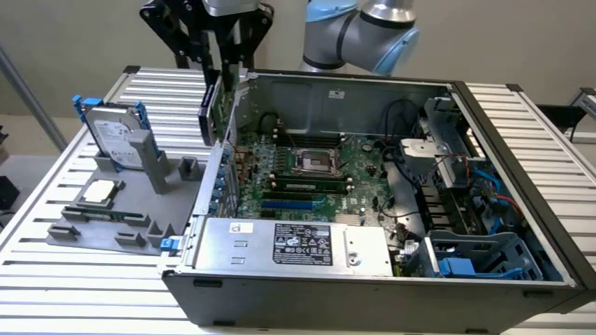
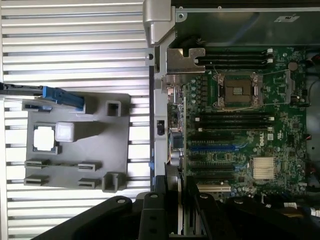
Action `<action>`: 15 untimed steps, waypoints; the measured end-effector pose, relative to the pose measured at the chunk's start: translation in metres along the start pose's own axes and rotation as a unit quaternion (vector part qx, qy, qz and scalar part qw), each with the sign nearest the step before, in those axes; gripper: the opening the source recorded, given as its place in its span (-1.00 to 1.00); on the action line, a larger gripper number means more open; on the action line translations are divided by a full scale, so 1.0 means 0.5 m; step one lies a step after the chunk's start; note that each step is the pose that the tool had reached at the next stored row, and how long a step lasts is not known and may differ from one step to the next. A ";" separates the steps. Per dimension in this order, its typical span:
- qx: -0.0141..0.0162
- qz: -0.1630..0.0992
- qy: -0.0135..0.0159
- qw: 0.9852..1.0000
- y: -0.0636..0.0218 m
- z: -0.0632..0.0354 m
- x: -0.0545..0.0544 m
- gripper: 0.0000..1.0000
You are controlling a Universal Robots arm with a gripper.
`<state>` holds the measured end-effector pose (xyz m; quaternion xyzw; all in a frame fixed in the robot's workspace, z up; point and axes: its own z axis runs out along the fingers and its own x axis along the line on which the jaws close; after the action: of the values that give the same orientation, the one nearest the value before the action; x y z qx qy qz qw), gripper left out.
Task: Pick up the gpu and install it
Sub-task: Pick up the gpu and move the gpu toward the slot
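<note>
One card in hand. Gripper [image 1: 222, 70] is clamped on the gpu [image 1: 212, 108], which hangs edge-down, roughly vertical, above the open pc case [image 1: 521, 139]. It sits right over the case wall [image 1: 220, 174] that faces the grey parts holder [image 1: 112, 230], not yet down inside. In the wrist view I see the card edge-on between the fingers, running along just inside that wall, with the motherboard [image 1: 317, 167] below.

Risks as I judge them:
- Bracket snag. The metal end must pass close to that case wall. If it's off sideways, the bracket lands on the wall lip instead of dropping into a rear opening, and the card tips in the grip.
- Slot miss. Several expansion slots lie side by side on the mobo near that wall, incl. the blue slot [image 2: 215, 148]. From here I can't tell which one the card edge lines up with. An offset or slight yaw means contacts hit the slot shoulder, and pushing then could stress the board.
- Tilt. The card looks slightly leaned in the exterior view, so one end may seat first and jam.
- Slip. The grip is on the thin top edge only, so resistance on the way down could slide the card up between the pads.
- Collateral: memory sticks [image 1: 303, 187] and cpu socket [image 1: 312, 162] are close by inside the case.
</note>
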<state>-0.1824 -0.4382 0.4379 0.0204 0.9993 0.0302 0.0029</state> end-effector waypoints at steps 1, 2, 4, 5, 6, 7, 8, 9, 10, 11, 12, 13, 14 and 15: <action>0.000 0.000 0.001 1.000 0.000 0.000 -0.009 -0.47; 0.000 0.000 0.002 1.000 0.000 0.000 -0.019 -0.47; 0.000 0.000 0.004 1.000 0.001 0.000 -0.037 -0.47; 0.000 0.000 0.005 1.000 0.001 0.000 -0.046 -0.47; 0.000 0.000 0.006 1.000 0.001 0.000 -0.055 -0.47; 0.000 0.000 0.007 1.000 0.002 0.000 -0.064 -0.47; 0.000 0.000 0.007 1.000 0.002 0.000 -0.073 -0.47; 0.000 0.001 0.008 1.000 0.002 0.001 -0.082 -0.47; 0.000 0.001 0.008 1.000 0.002 0.001 -0.091 -0.47; 0.000 0.001 0.009 1.000 0.003 0.001 -0.100 -0.47; 0.000 0.001 0.009 1.000 0.003 0.001 -0.109 -0.47; 0.000 0.001 0.009 1.000 0.003 0.001 -0.119 -0.47; 0.000 0.001 0.009 1.000 0.004 0.002 -0.128 -0.47; 0.000 0.001 0.010 1.000 0.004 0.003 -0.136 -0.47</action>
<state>-0.1142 -0.4389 0.4370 0.0206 0.9993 0.0299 -0.0068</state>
